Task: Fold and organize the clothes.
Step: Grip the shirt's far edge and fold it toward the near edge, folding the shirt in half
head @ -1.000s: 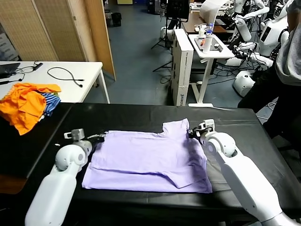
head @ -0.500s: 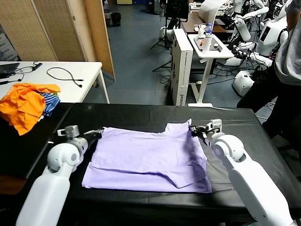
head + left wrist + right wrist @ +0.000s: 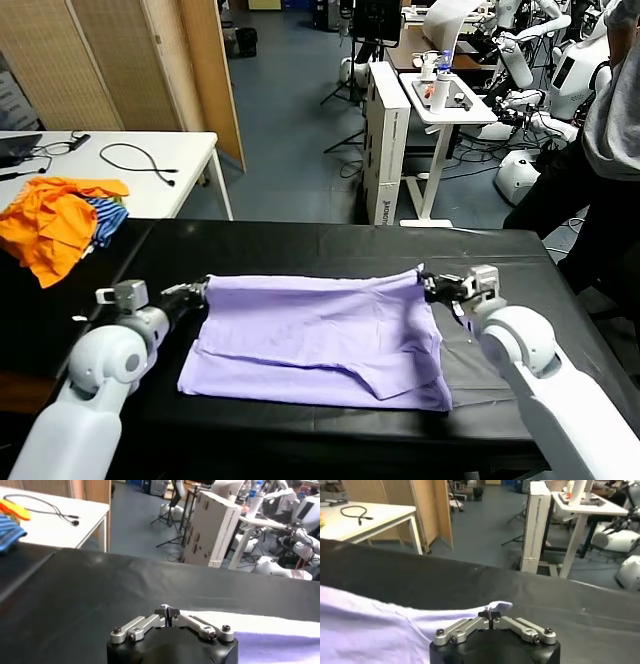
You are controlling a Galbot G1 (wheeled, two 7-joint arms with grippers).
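Both hands (image 3: pixel 195 291) (image 3: pixel 430 285) pulled apart, stretching T-shirt (image 3: pixel 320 335) edge.

even indoor light, soft shadows, wrist foregrounds blurry

Robotics lab: other white robots (image 3: pixel 560 70), camera tripods (image 3: pixel 352 75), black worktable (image 3: pixel 300 245).

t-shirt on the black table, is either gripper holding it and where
Both. The left gripper and the right gripper are each shut on a far corner of the lavender T-shirt.
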